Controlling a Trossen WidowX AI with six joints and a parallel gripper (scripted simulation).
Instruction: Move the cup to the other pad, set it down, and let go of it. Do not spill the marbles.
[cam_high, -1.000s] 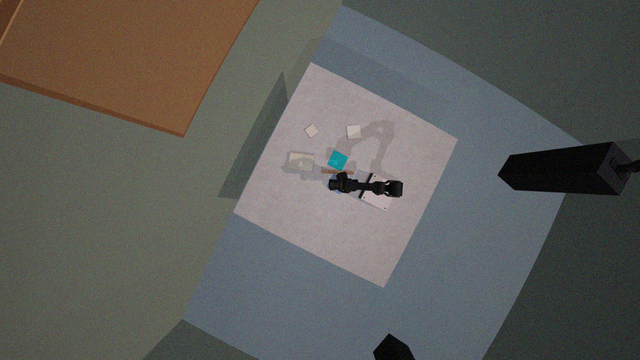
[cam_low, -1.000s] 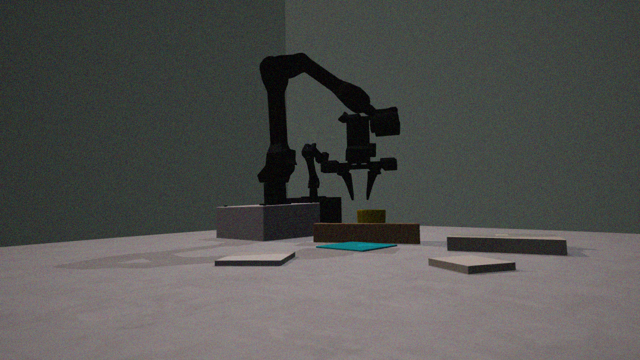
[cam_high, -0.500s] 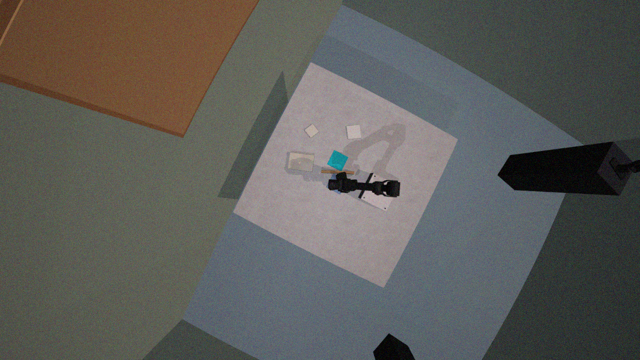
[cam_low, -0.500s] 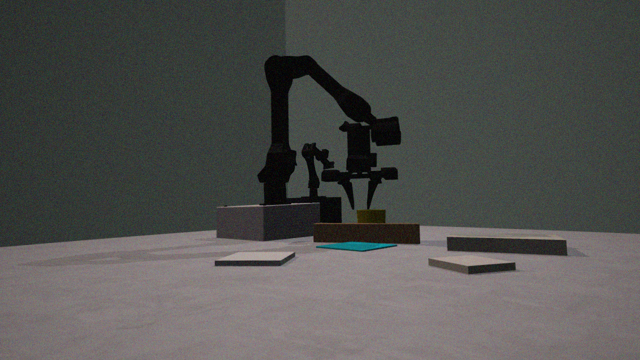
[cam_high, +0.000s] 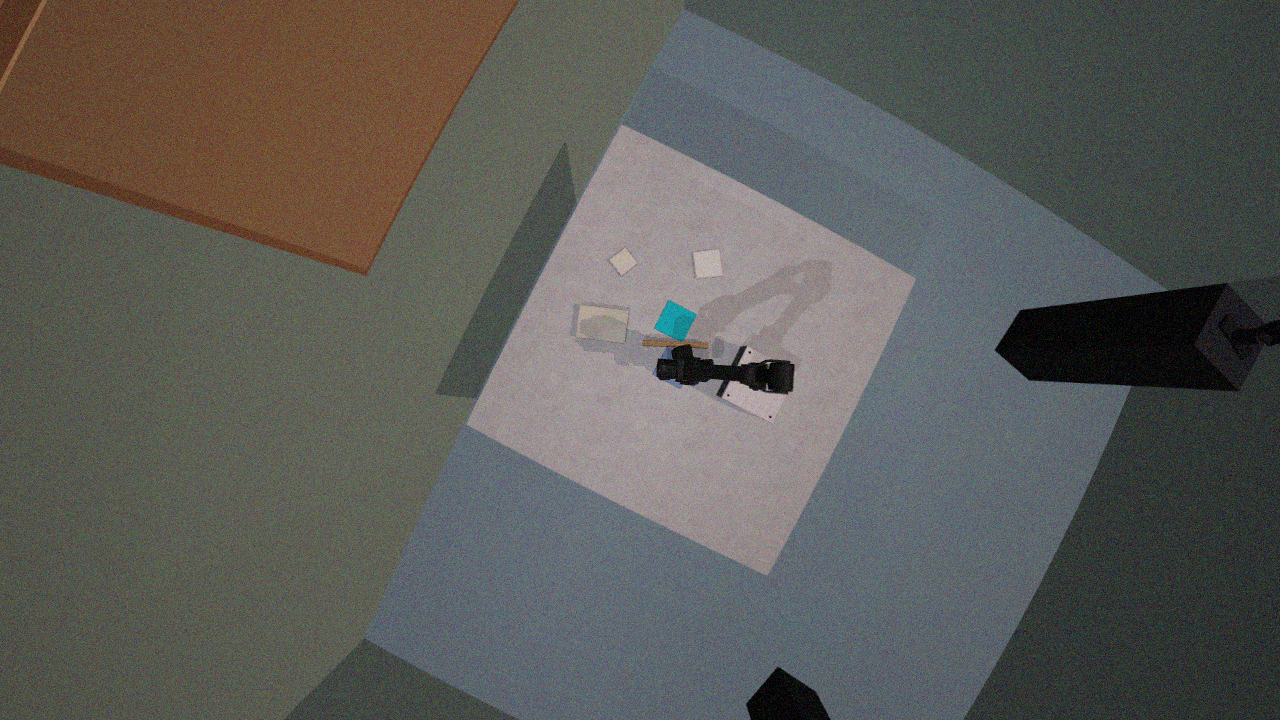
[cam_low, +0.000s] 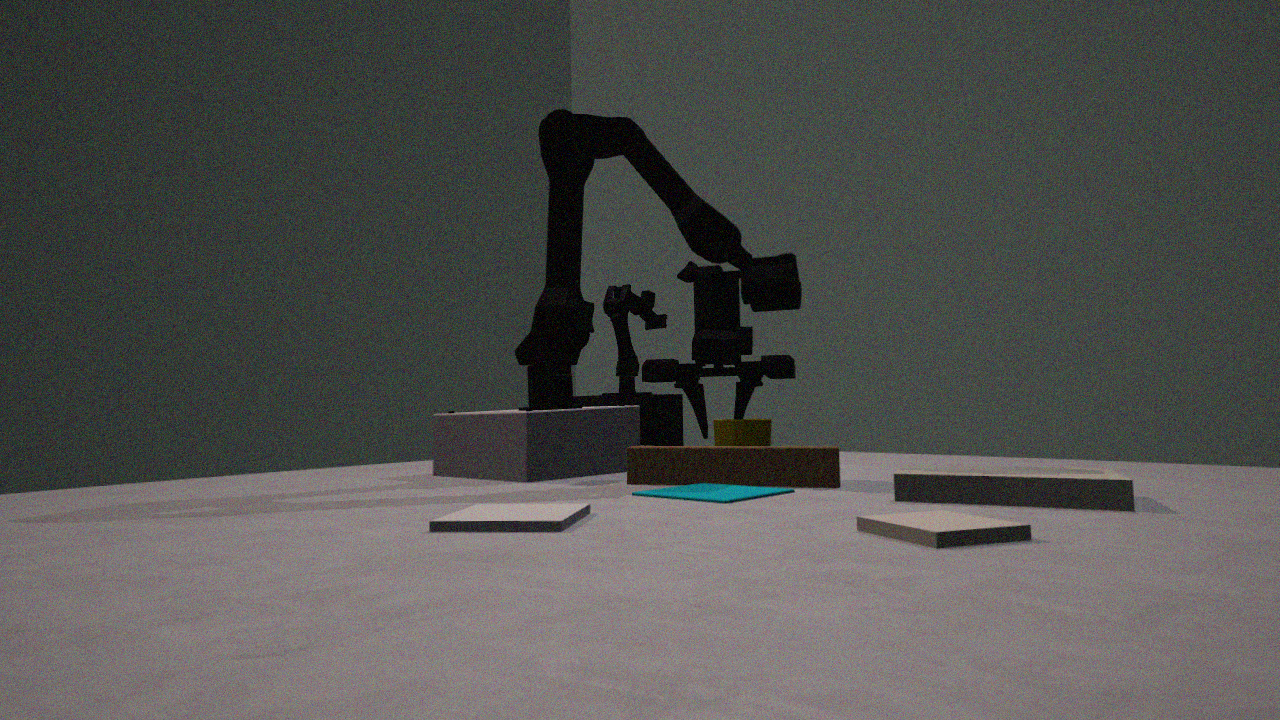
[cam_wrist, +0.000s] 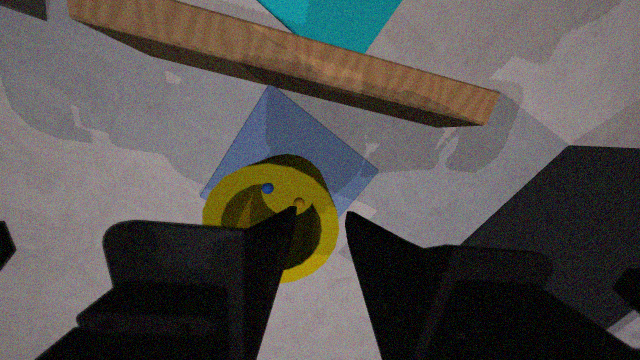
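A yellow cup (cam_wrist: 270, 172) (cam_low: 742, 432) stands upright on a pale blue pad (cam_wrist: 295, 130), with a blue marble (cam_wrist: 267, 188) and an orange marble (cam_wrist: 299, 202) inside. My gripper (cam_wrist: 321, 215) (cam_low: 720, 428) (cam_high: 673, 367) points straight down at the cup's top, partly open. In the wrist view one finger is over the cup's inside and the other is just outside its rim; neither grips it. A teal pad (cam_wrist: 330, 15) (cam_high: 674, 317) (cam_low: 711, 491) lies beyond a wooden bar (cam_wrist: 280, 55) (cam_low: 732, 465) (cam_high: 675, 342). In the top view the arm hides the cup.
The wooden bar stands on edge between the two pads. Three pale flat slabs (cam_high: 622, 260) (cam_high: 707, 263) (cam_high: 601, 323) lie farther out on the table. The arm's grey base block (cam_low: 533, 441) is close behind the cup. A dark post (cam_high: 1127, 335) stands off the table.
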